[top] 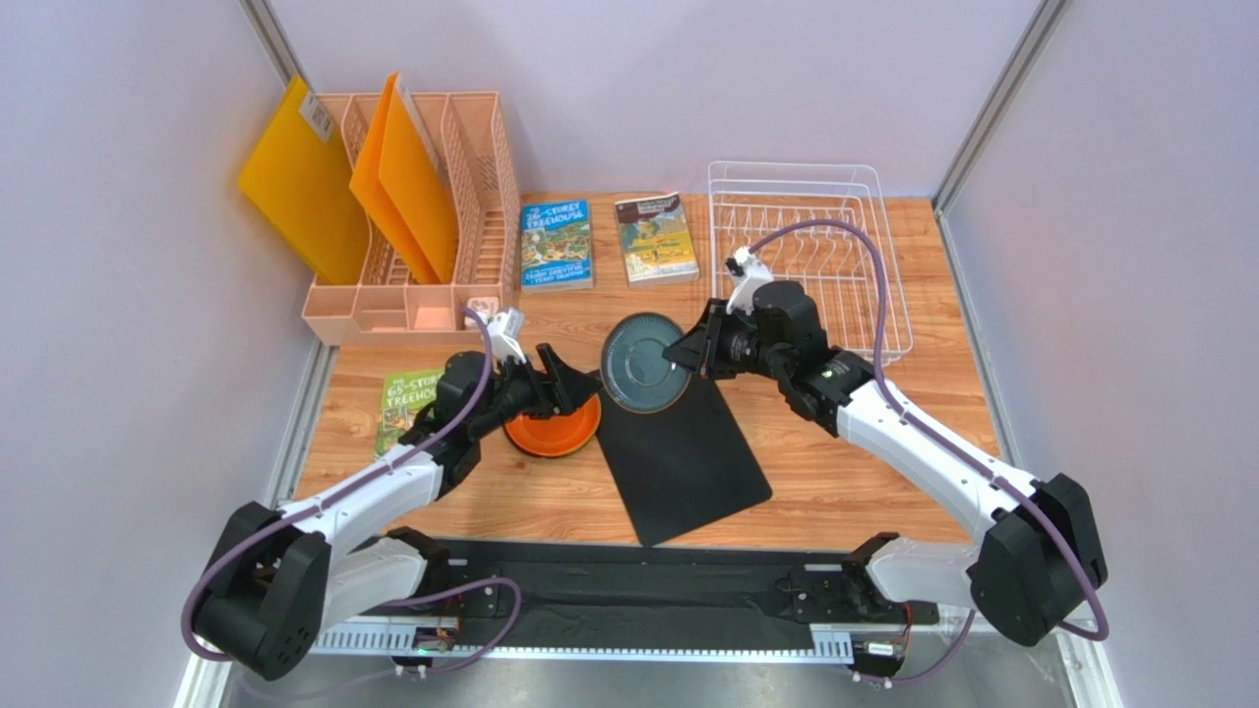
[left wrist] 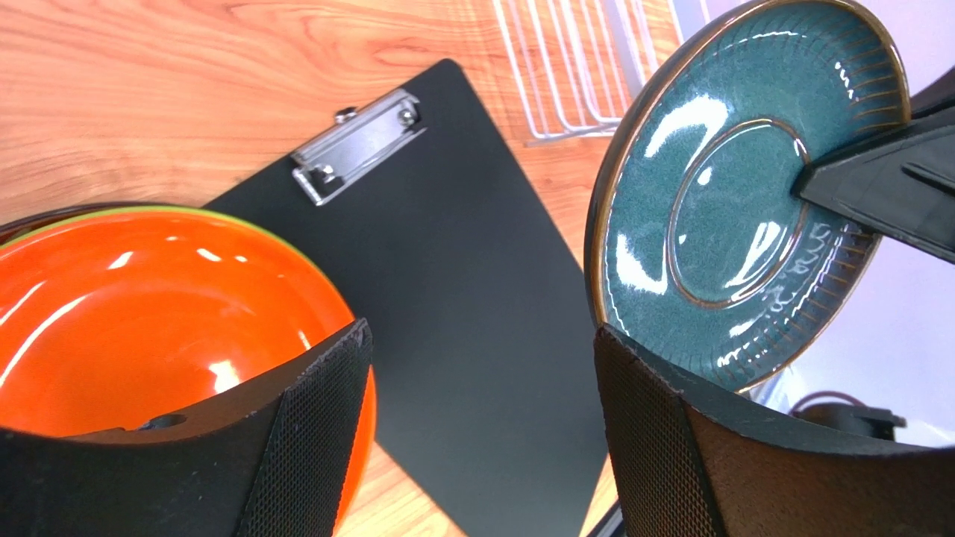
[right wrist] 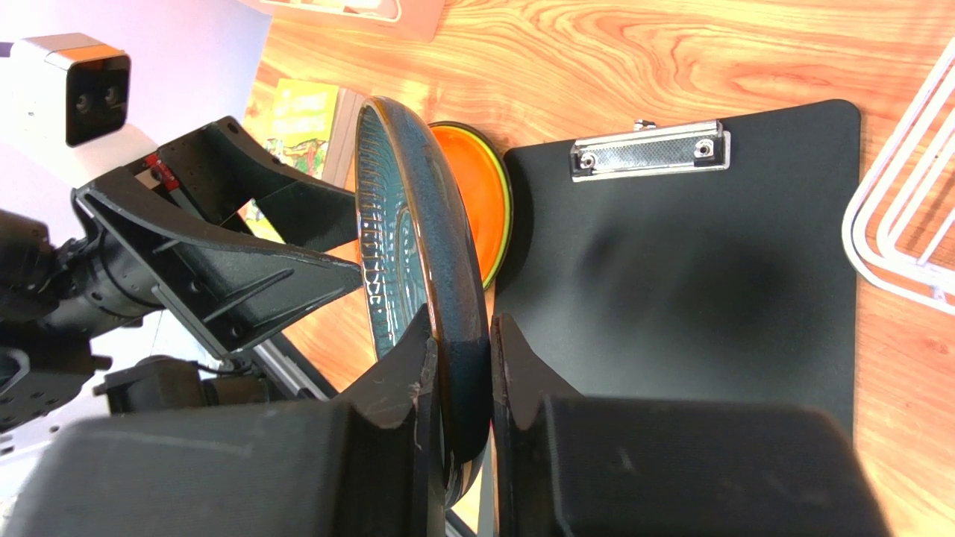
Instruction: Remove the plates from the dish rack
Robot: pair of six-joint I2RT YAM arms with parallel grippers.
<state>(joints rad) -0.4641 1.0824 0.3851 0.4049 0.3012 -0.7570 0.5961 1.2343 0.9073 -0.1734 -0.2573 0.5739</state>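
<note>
Black clipboard [top: 683, 457] lay on the counter [top: 887, 472]. Left of it, the left pincer [top: 569, 387] hung with jaws apart over the orange plate [top: 554, 432]. Above its clip end, the right pincer [top: 687, 351] clamped the teal-grey plate [top: 643, 366] upright. Behind it, to the right, stood the dish rack [top: 794, 165]

Table [top: 828, 487] with rack [top: 828, 192], organiser [top: 480, 192], books [top: 556, 245], clipboard [top: 687, 450], stacked plates [top: 554, 435]

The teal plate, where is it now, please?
Top view, centre: the teal plate is held on edge by the right gripper by the clipboard, right of the orange plate.
</note>
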